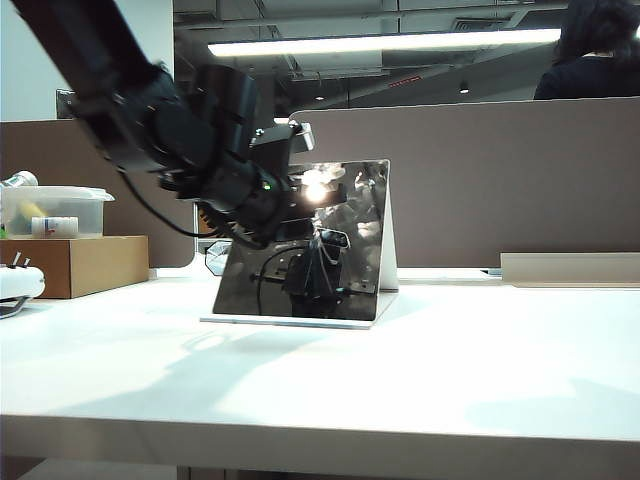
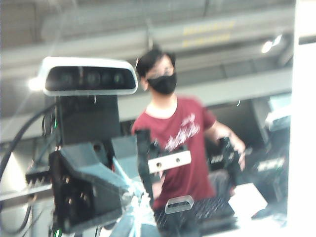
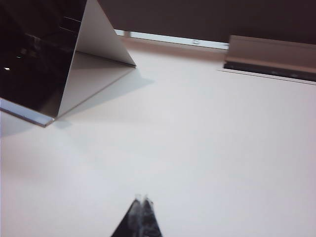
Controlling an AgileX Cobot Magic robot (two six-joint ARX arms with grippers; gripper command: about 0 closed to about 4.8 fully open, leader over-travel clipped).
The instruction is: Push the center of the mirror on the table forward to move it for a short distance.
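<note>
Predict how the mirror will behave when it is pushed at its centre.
The mirror will probably slide rather than roll, since its flat base lip lies on the smooth table. It looks thin and light, and a high push might tip it back. The left tool is at its face; the right tool is apart.

No text, label, brand or number can be read in any view. The mirror [image 2: 197,123] reflects a man's red shirt with a pale print, near the centre of the left wrist view, too blurred to make out. The small bottle [image 1: 55,226] in the tub has an illegible label.
</note>
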